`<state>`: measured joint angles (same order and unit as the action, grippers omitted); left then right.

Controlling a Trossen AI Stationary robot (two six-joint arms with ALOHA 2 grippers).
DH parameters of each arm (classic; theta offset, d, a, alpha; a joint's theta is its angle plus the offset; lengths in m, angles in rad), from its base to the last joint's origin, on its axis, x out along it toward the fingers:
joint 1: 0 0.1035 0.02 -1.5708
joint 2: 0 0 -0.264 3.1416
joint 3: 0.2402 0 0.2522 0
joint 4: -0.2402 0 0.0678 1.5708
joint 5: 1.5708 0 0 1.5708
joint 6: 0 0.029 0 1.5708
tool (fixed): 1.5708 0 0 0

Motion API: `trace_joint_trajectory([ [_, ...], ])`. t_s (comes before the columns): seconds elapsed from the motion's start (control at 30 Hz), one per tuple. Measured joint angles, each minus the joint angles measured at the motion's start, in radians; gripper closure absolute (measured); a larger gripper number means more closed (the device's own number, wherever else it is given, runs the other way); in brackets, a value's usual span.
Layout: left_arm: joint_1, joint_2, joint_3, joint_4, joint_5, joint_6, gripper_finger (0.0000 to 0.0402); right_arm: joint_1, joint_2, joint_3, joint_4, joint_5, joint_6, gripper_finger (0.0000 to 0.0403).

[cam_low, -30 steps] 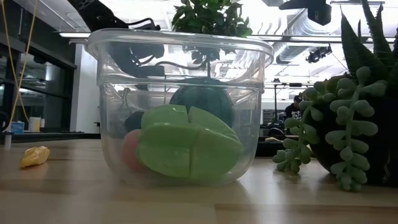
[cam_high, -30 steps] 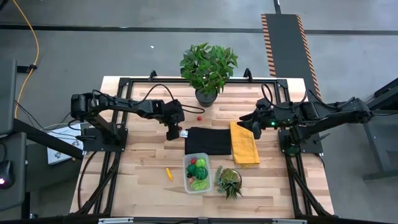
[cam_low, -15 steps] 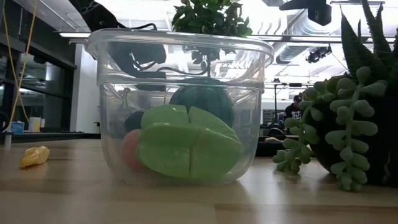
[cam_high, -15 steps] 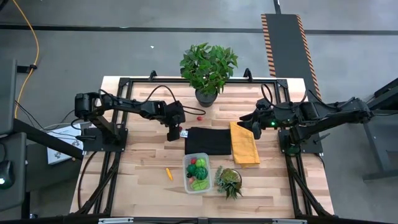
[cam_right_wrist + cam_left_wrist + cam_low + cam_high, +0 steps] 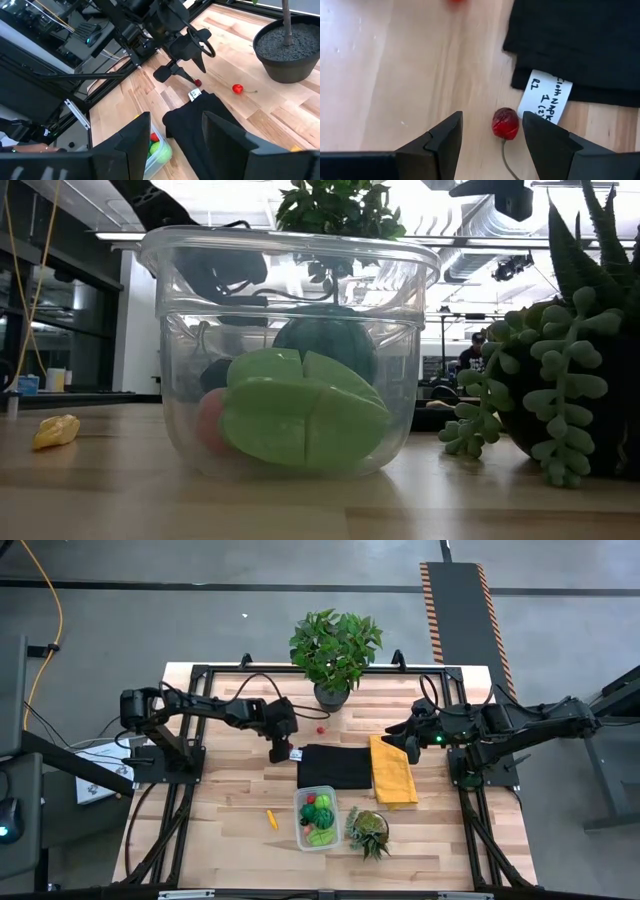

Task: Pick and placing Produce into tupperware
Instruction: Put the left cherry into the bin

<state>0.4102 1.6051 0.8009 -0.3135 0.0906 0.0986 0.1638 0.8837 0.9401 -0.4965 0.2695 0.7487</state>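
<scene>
Where cherry [image 5: 505,123] lies, black cloth [image 5: 580,45] tag [image 5: 544,97] adjoins.

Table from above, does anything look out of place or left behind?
Three produce pieces lie outside the tupperware: an orange stick beside it, a red berry near the potted plant, and a dark red berry between the open left gripper fingers, by the black cloth.
</scene>
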Motion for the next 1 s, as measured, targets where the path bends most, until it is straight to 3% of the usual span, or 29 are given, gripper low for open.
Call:
trace_joint_trajectory([
  [0.57, 0.015, 0.049, 0.0, -0.004, 0.051, 0.006, 0.0208, 0.0, 0.0, 0.0, -0.001, 0.0, -0.016, 0.0231],
  [1.0, 0.016, 0.071, 0.001, -0.001, 0.067, 0.013, 0.0246, 0.0, 0.0, 0.0, -0.012, 0.0, -0.016, 0.0231],
])
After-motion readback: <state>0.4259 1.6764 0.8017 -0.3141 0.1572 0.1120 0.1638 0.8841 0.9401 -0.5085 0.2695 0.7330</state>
